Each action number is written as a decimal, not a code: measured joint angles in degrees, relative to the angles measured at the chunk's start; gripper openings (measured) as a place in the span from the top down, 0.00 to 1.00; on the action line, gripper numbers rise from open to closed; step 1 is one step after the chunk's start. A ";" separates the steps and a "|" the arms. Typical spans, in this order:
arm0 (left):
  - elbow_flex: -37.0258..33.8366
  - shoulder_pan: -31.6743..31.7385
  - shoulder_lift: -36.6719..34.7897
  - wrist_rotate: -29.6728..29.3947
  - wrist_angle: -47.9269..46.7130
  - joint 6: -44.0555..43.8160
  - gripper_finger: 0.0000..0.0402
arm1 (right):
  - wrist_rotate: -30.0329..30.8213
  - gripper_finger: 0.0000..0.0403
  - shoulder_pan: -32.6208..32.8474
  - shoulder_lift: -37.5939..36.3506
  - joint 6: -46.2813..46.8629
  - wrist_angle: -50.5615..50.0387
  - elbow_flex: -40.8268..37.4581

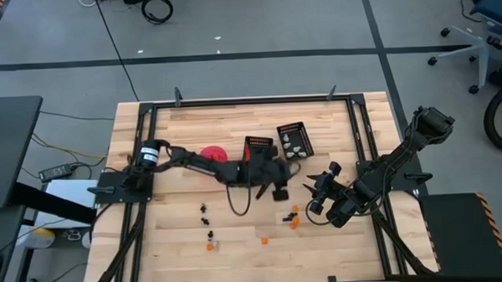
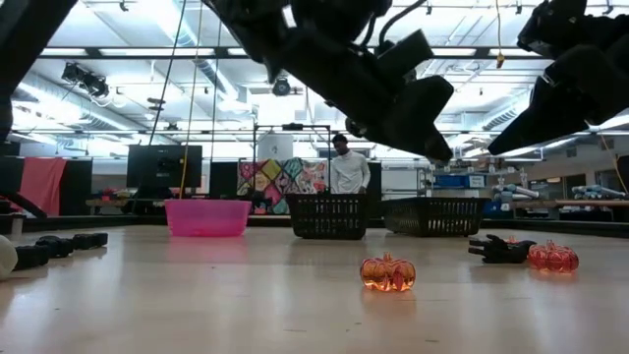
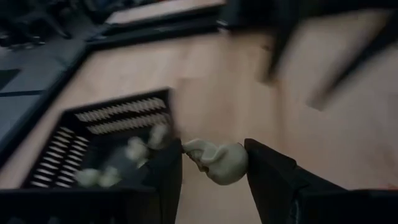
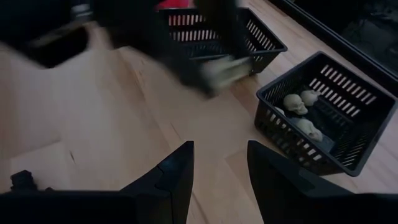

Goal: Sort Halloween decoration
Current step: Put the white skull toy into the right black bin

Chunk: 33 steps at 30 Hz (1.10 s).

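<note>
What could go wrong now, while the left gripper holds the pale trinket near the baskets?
The left gripper pinches a pale white-grey skull-like trinket only by its sides, so it might slip out. The black slotted basket holding pale trinkets lies off to one side, so an early release could land on the wooden table. The open right gripper waits close by; the arms could crowd.

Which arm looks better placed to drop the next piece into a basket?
Left. Its gripper holds a pale trinket beside the basket of similar pale ones; the right gripper is open, empty.
</note>
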 joint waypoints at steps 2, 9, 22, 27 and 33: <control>0.00 1.77 0.02 0.00 1.66 -0.02 0.60 | 0.00 0.62 0.00 0.00 0.00 0.00 0.00; 0.02 7.24 0.06 0.02 5.54 -1.26 0.60 | 0.42 0.62 0.00 0.00 0.00 0.02 0.00; 0.05 9.87 0.14 -0.19 8.28 -6.10 0.60 | 2.10 0.62 0.02 0.00 0.02 0.46 0.00; 0.11 9.83 0.82 -1.46 7.93 -7.97 0.60 | 3.62 0.62 -0.01 0.00 -0.04 0.93 0.00; 3.22 9.72 3.85 -1.47 6.75 -9.71 0.60 | 4.58 0.62 -1.15 -0.02 -1.82 2.15 0.00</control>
